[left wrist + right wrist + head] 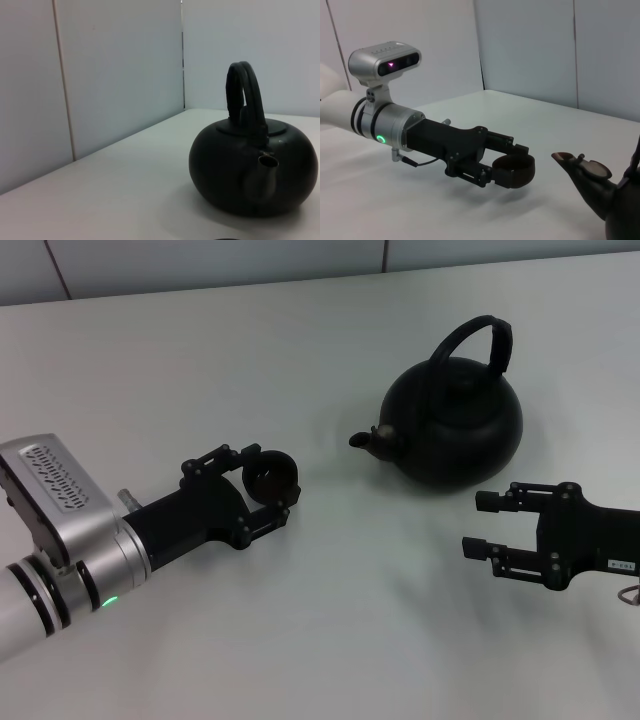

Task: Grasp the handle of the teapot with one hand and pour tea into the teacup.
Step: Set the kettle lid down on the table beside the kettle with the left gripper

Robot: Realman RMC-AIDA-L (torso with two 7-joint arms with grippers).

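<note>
Nearest the head camera, at about eight o'clock, the left gripper (268, 485) reaches over the pale surface (330, 640) with its jaws clamped on the teacup (271, 475), a tiny round black handleless bowl held clear of the surface in the right wrist view (514, 170). At four o'clock the right gripper (482, 524) hovers low, jaws spread wide and holding nothing, just short of the teapot (455, 425). That pot sits at about one o'clock: squat, round, matte black, its short stubby spout (372, 439) aimed toward the cup. Over its flat lid rises the handle (478, 340), a thick black arched loop standing upright.
</note>
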